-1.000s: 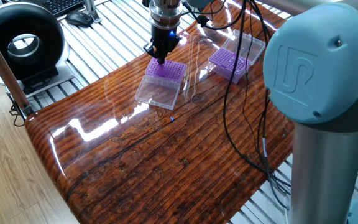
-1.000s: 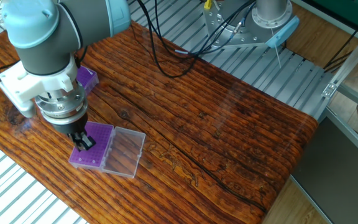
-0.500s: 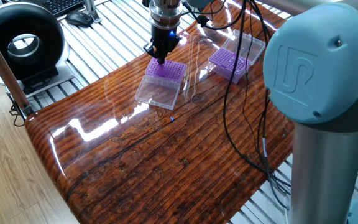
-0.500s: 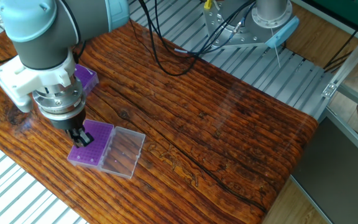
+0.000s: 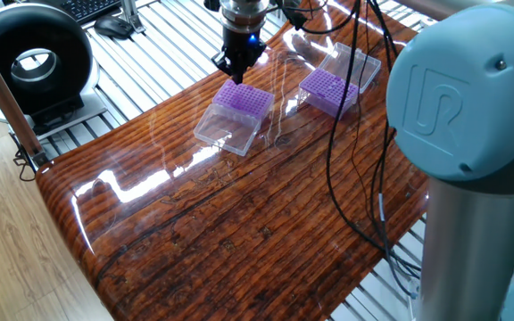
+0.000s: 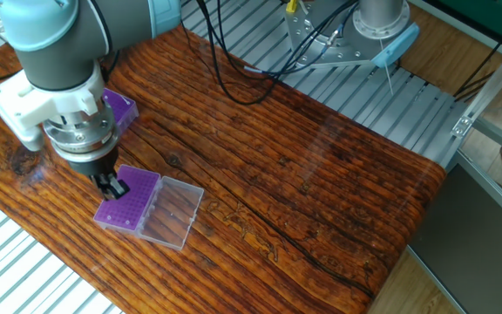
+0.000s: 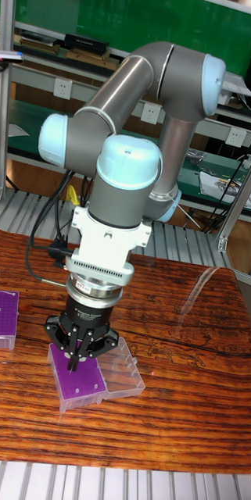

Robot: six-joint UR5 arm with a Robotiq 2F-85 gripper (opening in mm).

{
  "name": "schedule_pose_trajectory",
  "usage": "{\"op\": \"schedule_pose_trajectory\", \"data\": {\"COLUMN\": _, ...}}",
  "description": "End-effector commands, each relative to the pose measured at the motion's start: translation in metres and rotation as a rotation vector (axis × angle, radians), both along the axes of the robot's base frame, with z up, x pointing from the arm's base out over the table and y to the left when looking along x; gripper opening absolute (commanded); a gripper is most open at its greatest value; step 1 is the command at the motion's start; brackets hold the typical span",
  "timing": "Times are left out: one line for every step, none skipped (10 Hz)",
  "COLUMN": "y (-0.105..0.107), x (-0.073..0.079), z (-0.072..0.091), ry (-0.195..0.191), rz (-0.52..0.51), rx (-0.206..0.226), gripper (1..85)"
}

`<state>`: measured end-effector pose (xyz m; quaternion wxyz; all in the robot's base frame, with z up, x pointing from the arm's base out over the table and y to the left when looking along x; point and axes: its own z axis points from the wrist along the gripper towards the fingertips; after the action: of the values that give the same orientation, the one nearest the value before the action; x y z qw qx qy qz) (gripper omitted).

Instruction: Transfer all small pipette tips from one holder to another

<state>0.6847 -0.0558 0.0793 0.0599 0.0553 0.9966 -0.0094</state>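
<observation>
a grey and pale-blue ur5 arm reaches down over a glossy wooden worktop (image 5: 239, 232). its end effector (image 7: 77, 361) hovers just above a purple tip holder (image 7: 78, 380) whose clear hinged lid (image 7: 123, 373) lies folded open beside it. in the tall fixed view the three fingers taper close together to a point, and a thin pale sliver seems to hang between them, perhaps one small pipette tip, though it is too small to be sure; whether the fingers are clamped cannot be told. a second purple tip holder (image 5: 329, 91), also with a clear lid, sits well apart on the same worktop. the small pipette tips (image 5: 244, 96) show only as a faint dotted grid on the near holder.

the risks, as a judgement: the holes are tiny and tightly packed, so a slight sideways error could hit a neighbouring tip or the holder's face, tilting a tip or nudging the light holder across the slick surface. a weak pinch could drop a tip on the way across.
</observation>
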Motion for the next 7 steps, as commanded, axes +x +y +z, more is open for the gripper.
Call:
{"op": "schedule_pose_trajectory", "data": {"y": -0.009, "x": -0.003, "z": 0.007, "ry": 0.006, "rz": 0.002, "rx": -0.007, "gripper": 1.0}}
{"op": "schedule_pose_trajectory", "data": {"y": -0.015, "x": -0.004, "z": 0.008, "ry": 0.009, "rz": 0.009, "rx": -0.017, "gripper": 1.0}}
{"op": "schedule_pose_trajectory", "data": {"y": -0.02, "x": -0.005, "z": 0.011, "ry": 0.013, "rz": 0.015, "rx": -0.021, "gripper": 1.0}}
{"op": "schedule_pose_trajectory", "data": {"y": -0.026, "x": -0.006, "z": 0.013, "ry": 0.012, "rz": 0.028, "rx": -0.027, "gripper": 1.0}}
{"op": "schedule_pose_trajectory", "data": {"y": -0.036, "x": -0.008, "z": 0.017, "ry": 0.014, "rz": 0.043, "rx": -0.04, "gripper": 1.0}}
{"op": "schedule_pose_trajectory", "data": {"y": -0.047, "x": -0.011, "z": 0.02, "ry": 0.02, "rz": 0.061, "rx": -0.052, "gripper": 1.0}}
{"op": "schedule_pose_trajectory", "data": {"y": -0.058, "x": -0.016, "z": 0.022, "ry": 0.028, "rz": 0.075, "rx": -0.066, "gripper": 1.0}}
